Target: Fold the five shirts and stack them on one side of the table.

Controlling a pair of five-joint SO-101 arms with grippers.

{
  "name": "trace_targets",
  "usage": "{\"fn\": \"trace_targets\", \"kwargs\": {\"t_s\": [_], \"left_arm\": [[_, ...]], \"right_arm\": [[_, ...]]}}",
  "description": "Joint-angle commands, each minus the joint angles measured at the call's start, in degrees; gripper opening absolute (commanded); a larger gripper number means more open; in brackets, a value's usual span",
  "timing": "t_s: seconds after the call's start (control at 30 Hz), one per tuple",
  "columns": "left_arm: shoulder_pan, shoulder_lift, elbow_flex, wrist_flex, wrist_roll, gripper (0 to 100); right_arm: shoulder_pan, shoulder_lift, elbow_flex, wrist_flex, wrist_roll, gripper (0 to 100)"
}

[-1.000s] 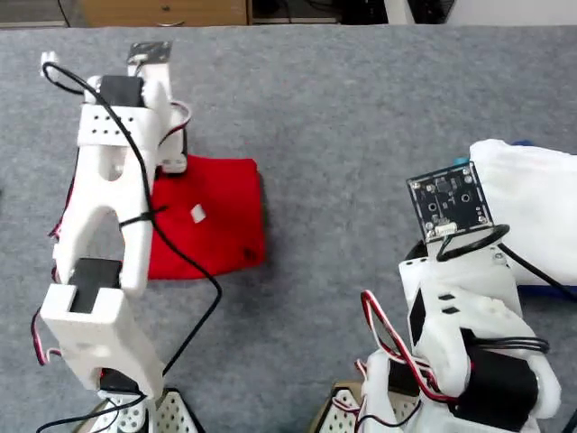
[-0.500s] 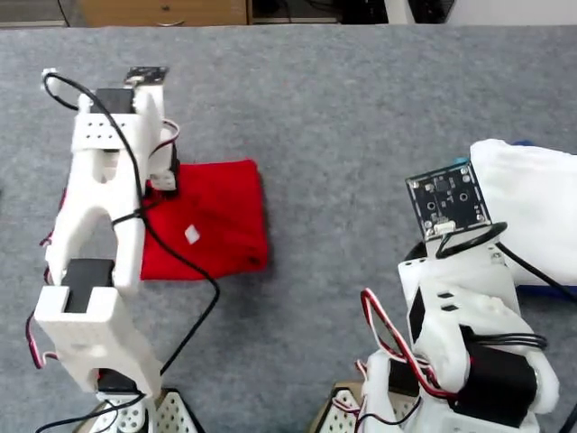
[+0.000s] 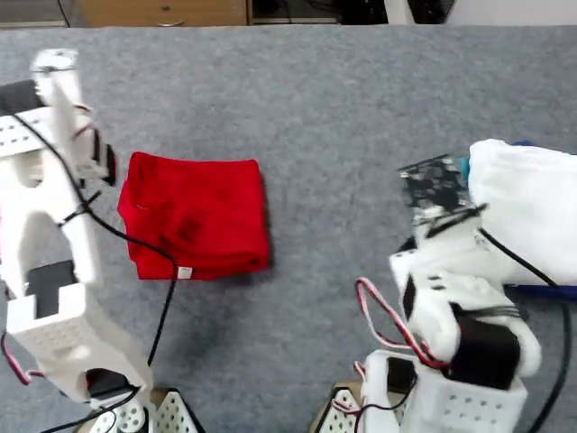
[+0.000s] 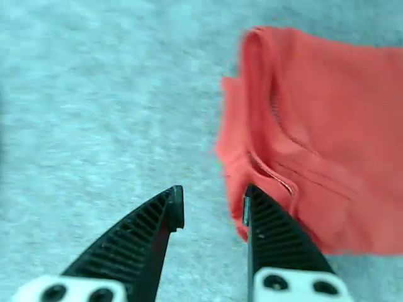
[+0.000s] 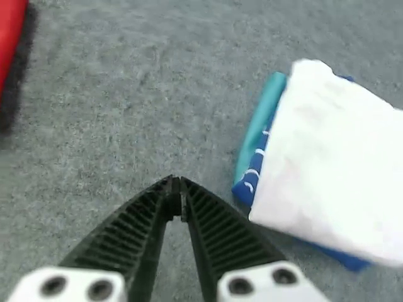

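Folded red shirt on the grey surface, well apart from the white-topped stack; left tool released, just beside its edge; right tool clenched, empty; likely hazard: pinching one layer only, unfolding the shirt in transfer.

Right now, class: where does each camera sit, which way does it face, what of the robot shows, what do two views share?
High view: fixed above, looking down on the table, red shirt and white shirt; left arm and right arm show.
Left wrist view: on the left wrist, facing the red shirt's edge; open left gripper shows.
Right wrist view: on the right wrist, facing table beside the white shirt; shut right gripper shows.
Shared: red shirt, in all three.
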Motion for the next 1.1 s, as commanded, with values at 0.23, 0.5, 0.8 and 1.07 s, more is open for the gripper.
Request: {"fn": "trace_targets", "kwargs": {"t_s": [0.23, 0.5, 0.8, 1.07], "left_arm": [[-17.8, -5.8, -9.5, 0.9, -0.3, 2], [-25.5, -13.9, -9.3, 0.9, -0.3, 2], [-30.5, -14.8, -4.3, 0.9, -0.3, 2], [-33.1, -14.8, -4.5, 0.9, -0.3, 2]], "right_arm": [[-23.9, 17.5, 3.6, -13.8, -6.7, 0.2], [-37.5, 36.0, -5.5, -25.8, -6.6, 0.4], [-42.6, 58.5, -15.3, -38.5, -6.6, 0.4], [-46.5, 76.9, -29.3, -39.7, -6.6, 0.3]]}}
